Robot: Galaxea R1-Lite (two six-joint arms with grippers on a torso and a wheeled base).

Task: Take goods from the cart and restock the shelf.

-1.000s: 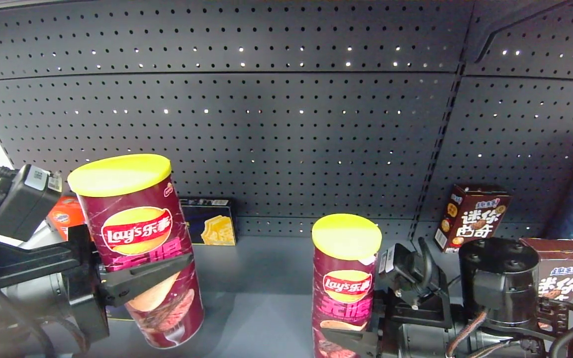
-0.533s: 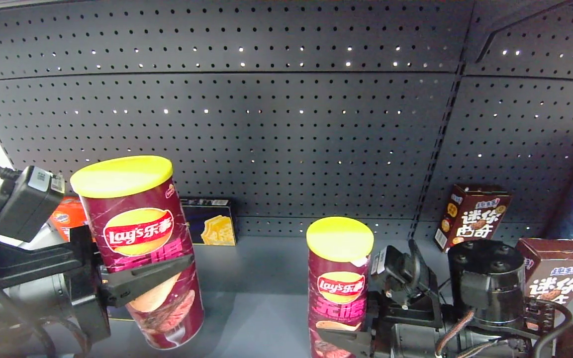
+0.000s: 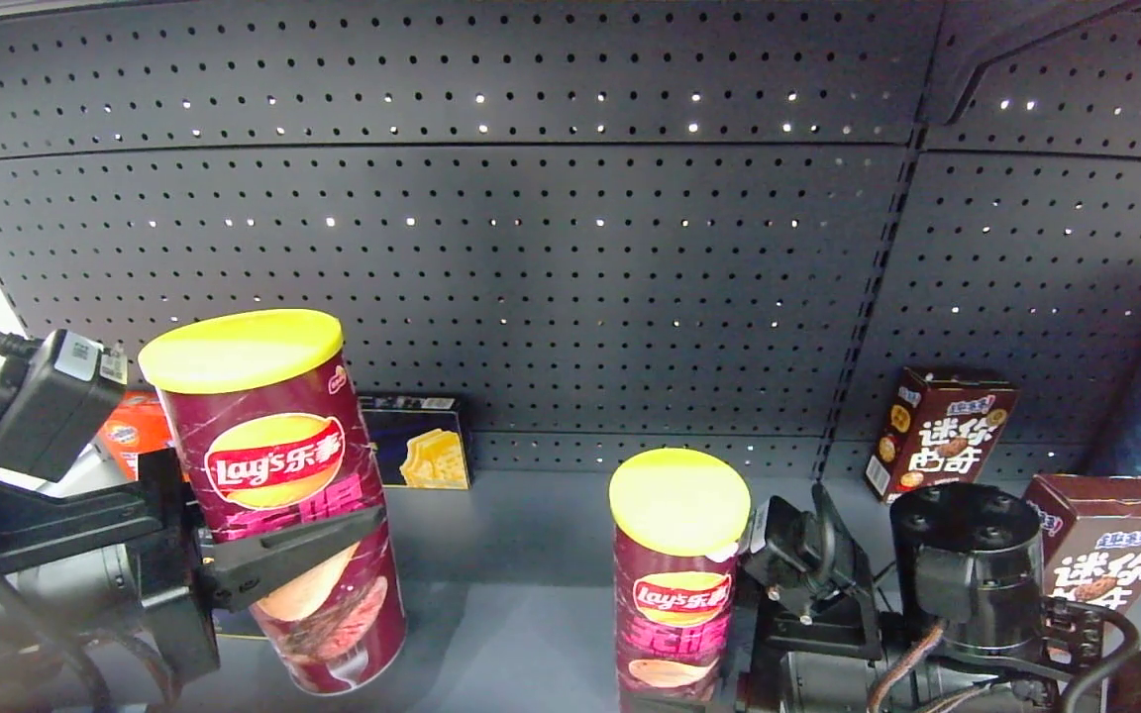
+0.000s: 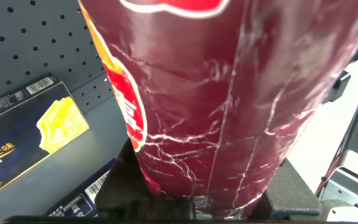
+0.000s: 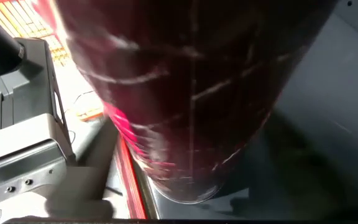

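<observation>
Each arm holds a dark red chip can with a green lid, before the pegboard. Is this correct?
No. The lids of the left can and the right can are yellow, not green, as the head view shows. Also, only the left arm holds its can; the right gripper is letting go of its own.

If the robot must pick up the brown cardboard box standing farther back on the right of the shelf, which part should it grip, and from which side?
Probably across its two narrow side walls, about mid-height, coming from the front. The brown cardboard box stands upright with its wide face forward, and the dark perforated back panel close behind it blocks other approaches.
</observation>
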